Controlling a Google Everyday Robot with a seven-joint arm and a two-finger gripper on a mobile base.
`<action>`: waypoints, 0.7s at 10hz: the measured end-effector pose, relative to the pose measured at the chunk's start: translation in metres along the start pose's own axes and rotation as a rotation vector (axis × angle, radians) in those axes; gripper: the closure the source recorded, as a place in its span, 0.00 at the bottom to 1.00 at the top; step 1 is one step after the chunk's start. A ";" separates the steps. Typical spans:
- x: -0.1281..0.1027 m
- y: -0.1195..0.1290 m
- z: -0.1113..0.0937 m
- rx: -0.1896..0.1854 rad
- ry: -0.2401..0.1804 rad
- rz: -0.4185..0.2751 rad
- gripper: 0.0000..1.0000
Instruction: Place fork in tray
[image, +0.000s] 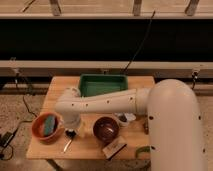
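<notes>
**Fork to tray: approach stage, no grasp yet**

Camera view (only one):
- Arm (100, 104) reaches across the table (60, 87) twd the left side, wrist bent down. End effector (71, 133) sits near the front edge, left part, between the orange bowl (36, 131) and the brown bowl (95, 129).
- End effector: jaws wide apart, nothing held.
- Fork (67, 145) lies flat on the table just in front of the end effector, close to the front edge, angled. Can't tell if they touch.
- Tray (102, 86) at the back edge, approx. middle, well apart from the fork.

Step (judged): pre-grasp, lining up over the fork. The next move needs a descent w/ jaws astride the thin handle, then close, lift, and carry back over the bowls to the tray. The fork is flat and slim, so a pinch could slip.

Containers:
- Tray: nothing seen inside.
- Orange bowl: blue-green sponge-like item (49, 125).
- Brown bowl: dark inside w/ a pale streak; contents unclear.
</notes>
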 end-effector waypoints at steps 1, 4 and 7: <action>0.003 -0.001 0.001 -0.003 -0.001 0.006 0.20; 0.017 0.001 0.005 -0.005 -0.016 0.035 0.20; -0.005 -0.007 0.008 -0.006 -0.034 -0.017 0.20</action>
